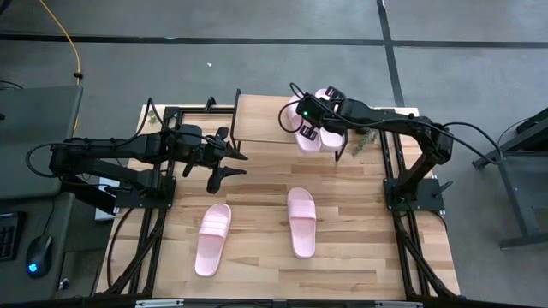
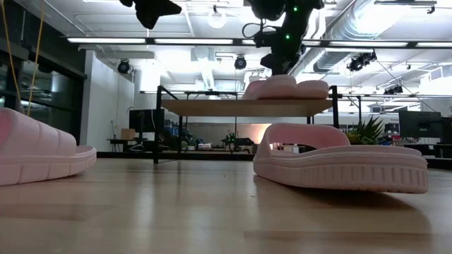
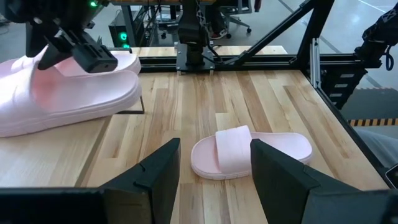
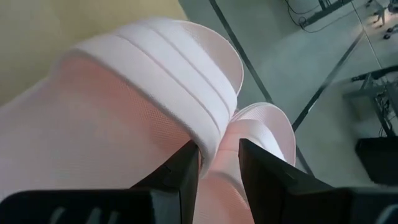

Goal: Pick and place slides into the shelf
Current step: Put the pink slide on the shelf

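The shelf (image 1: 261,120) sits at the table's twelve o'clock. Two slides (image 1: 308,137) lie on its right end — the right gripper (image 1: 301,120) is part open at one's strap. Two more slides (image 1: 300,221) lie toward six o'clock. The left gripper (image 1: 229,164) hovers released at nine.

This is a robotics lab, an open industrial-style workspace. Overhead run exposed silver ducts (image 2: 353,28) and strip lights (image 2: 212,41) on a bare white ceiling. Underfoot, a grey concrete floor (image 1: 257,17) crossed by dark seam lines. A wooden bench (image 1: 342,257) sits in a black metal frame (image 1: 402,222) with arms bolted on. Off to one side, a desk with a keyboard (image 1: 8,235) and a glowing mouse (image 1: 36,257). Far back, monitors (image 2: 418,125), potted plants (image 2: 367,130) and cluttered work desks.
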